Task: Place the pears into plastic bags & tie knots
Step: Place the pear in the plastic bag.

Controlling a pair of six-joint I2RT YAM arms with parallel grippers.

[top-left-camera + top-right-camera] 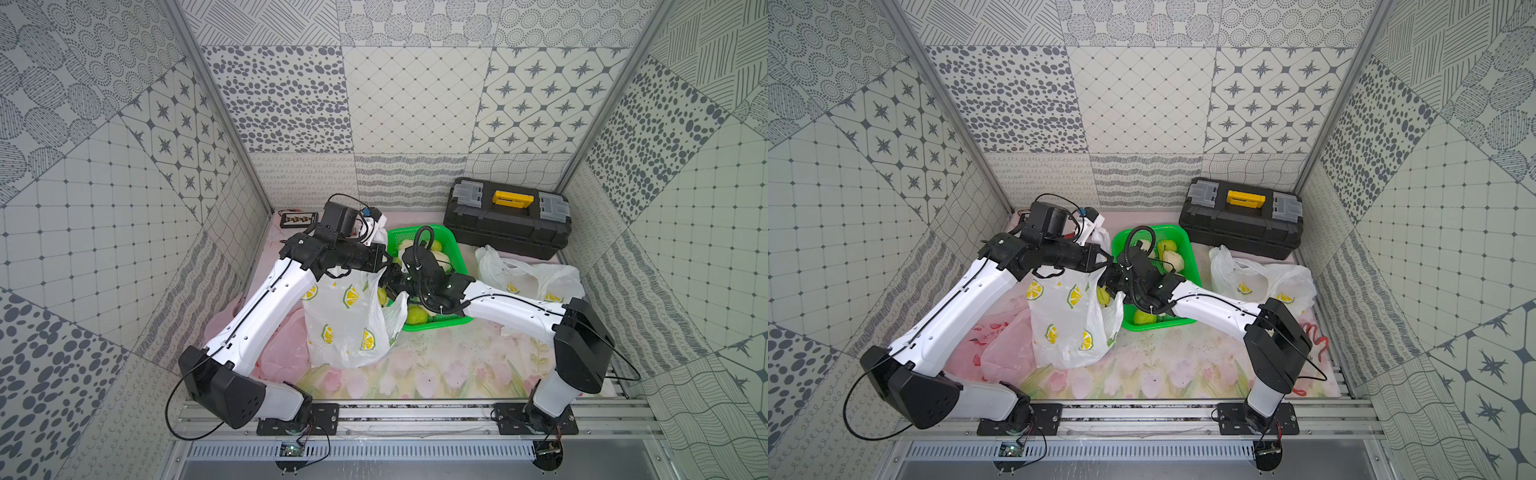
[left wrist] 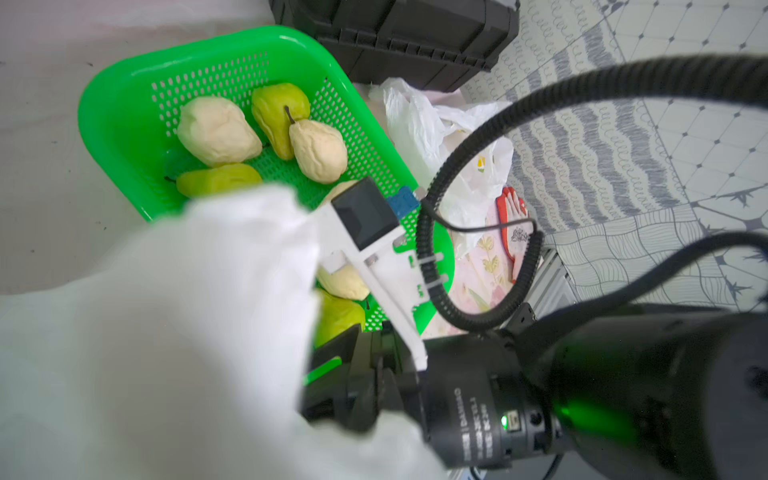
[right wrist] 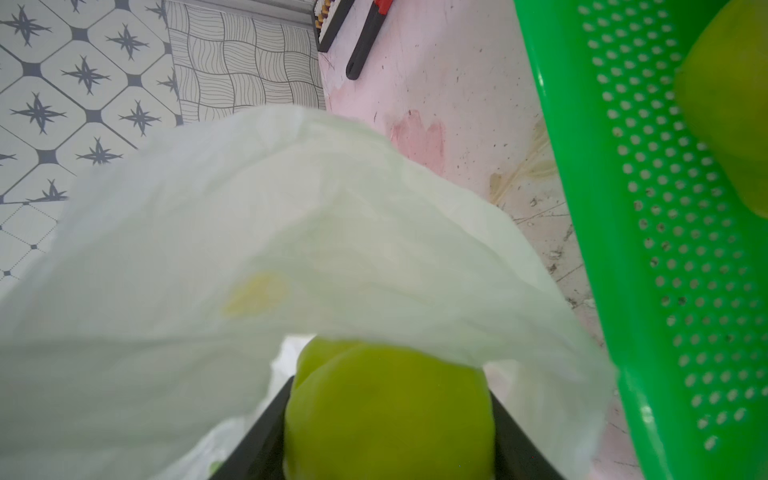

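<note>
While the right gripper [image 3: 388, 384] clamps a green pear [image 3: 386, 428] between its jaws, the fruit sits at the mouth of the lemon-print bag [image 1: 345, 328], under its raised lip. The left gripper [image 1: 377, 232], closed, pinches that bag's handle aloft. Just beside, on the table [image 1: 436, 365], stands the green basket [image 1: 415, 227] holding other pears [image 2: 218, 131].

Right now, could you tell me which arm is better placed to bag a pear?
Right: the right gripper holds a green pear at the mouth of the bag. The left gripper is shut on its top, holding it up.
</note>
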